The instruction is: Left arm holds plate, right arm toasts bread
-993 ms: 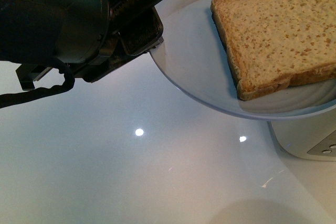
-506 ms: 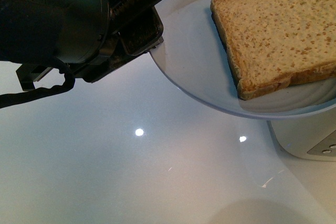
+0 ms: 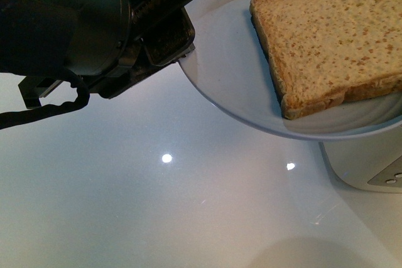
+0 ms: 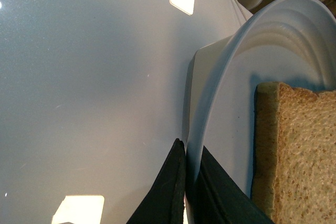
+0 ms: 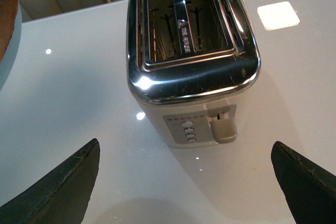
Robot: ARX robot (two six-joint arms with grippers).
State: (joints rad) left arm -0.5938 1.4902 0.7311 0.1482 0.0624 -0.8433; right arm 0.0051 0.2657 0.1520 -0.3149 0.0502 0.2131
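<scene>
The left gripper pinches the rim of the plate above the tabletop; the bread lies flat on the plate. The right gripper hangs wide open, empty, over the toaster, whose slot marking is too small to read.

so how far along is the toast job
Done: the left gripper is clamped on the plate rim, holding it up with the bread lying on it. In hand: the right gripper hangs open and empty over the toaster. Left: bread into the toaster, whose two slots are empty.
</scene>
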